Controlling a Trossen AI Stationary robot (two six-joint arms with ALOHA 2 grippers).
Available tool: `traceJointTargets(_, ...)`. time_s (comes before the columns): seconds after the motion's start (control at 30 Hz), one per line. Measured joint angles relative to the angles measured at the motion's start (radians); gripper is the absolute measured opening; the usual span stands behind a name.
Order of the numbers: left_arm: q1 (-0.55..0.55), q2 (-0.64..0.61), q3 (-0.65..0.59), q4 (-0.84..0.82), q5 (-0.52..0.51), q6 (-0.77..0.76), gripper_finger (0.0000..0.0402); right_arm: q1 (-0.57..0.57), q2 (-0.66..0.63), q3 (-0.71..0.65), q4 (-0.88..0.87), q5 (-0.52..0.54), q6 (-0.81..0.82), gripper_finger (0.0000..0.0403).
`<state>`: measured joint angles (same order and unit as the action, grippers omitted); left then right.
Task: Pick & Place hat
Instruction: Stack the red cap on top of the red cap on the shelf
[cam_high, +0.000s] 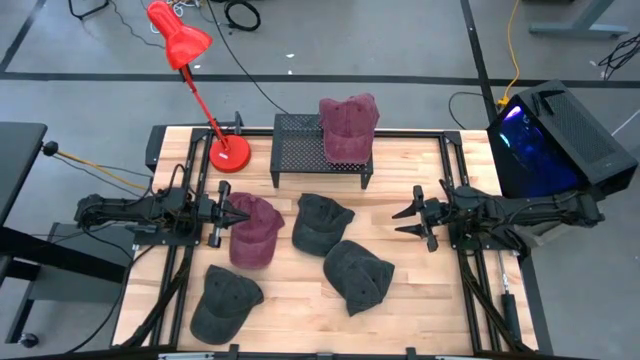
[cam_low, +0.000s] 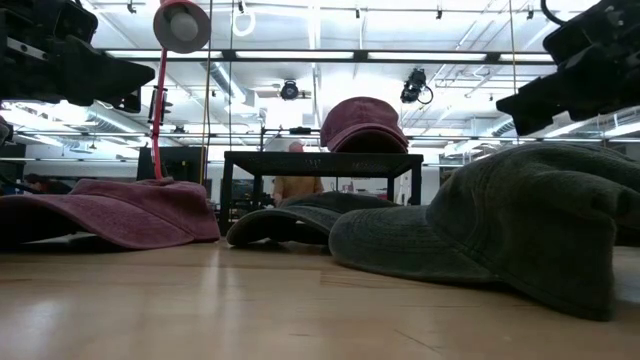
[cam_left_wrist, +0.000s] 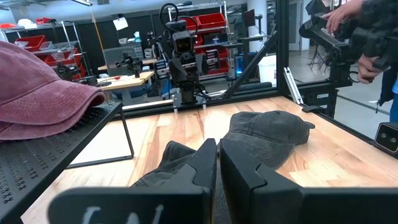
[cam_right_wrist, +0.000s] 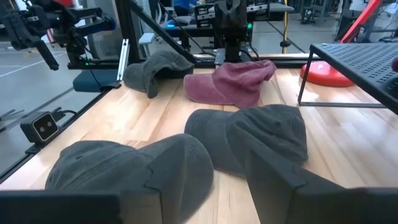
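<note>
A maroon hat (cam_high: 347, 128) lies on top of a black perforated rack (cam_high: 300, 150) at the table's far side. A second maroon hat (cam_high: 255, 232) lies on the table, left of centre. Three dark grey hats lie on the table: one at the centre (cam_high: 320, 222), one nearer and to the right (cam_high: 358, 275), one at the near left (cam_high: 225, 300). My left gripper (cam_high: 235, 212) is shut and empty. It hovers over the left edge of the table's maroon hat (cam_low: 120, 210), clear of it. My right gripper (cam_high: 404, 222) is open and empty, right of the grey hats (cam_right_wrist: 255, 140).
A red desk lamp (cam_high: 228, 152) stands at the far left, beside the rack. A black metal frame (cam_high: 455, 170) runs along the table's edges. A person's hands (cam_left_wrist: 351, 12) show beyond the table's near side. Bare wood (cam_high: 420, 290) lies near the right gripper.
</note>
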<state>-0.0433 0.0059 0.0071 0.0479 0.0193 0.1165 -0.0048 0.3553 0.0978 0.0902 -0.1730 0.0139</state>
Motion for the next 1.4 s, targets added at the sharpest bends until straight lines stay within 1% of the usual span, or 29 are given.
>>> traceJointTargets(0.43,0.0,0.0,0.0,0.0,0.0,0.0,0.0028,0.0,-0.022,0.0,0.003,0.0,0.006,0.0162)
traceJointTargets(0.63,0.0,0.0,0.0,0.0,0.0,0.0,0.0028,0.0,-0.021,0.0,0.096,0.0,0.006,0.0162)
traceJointTargets(0.8,0.0,0.0,0.0,0.0,0.0,0.0,0.0028,0.0,-0.021,0.0,0.119,0.0,0.006,0.0162)
traceJointTargets(1.07,0.0,0.0,0.0,0.0,0.0,0.0,0.0028,0.0,-0.021,0.0,0.119,-0.001,0.083,0.0162)
traceJointTargets(1.2,0.0,0.0,0.0,0.0,0.0,0.0,0.0028,0.0,-0.021,0.0,0.119,0.0,0.087,0.0162)
traceJointTargets(1.4,0.0,0.0,0.0,0.0,0.0,0.0,0.0028,0.0,-0.021,0.0,0.152,-0.003,0.179,0.0162)
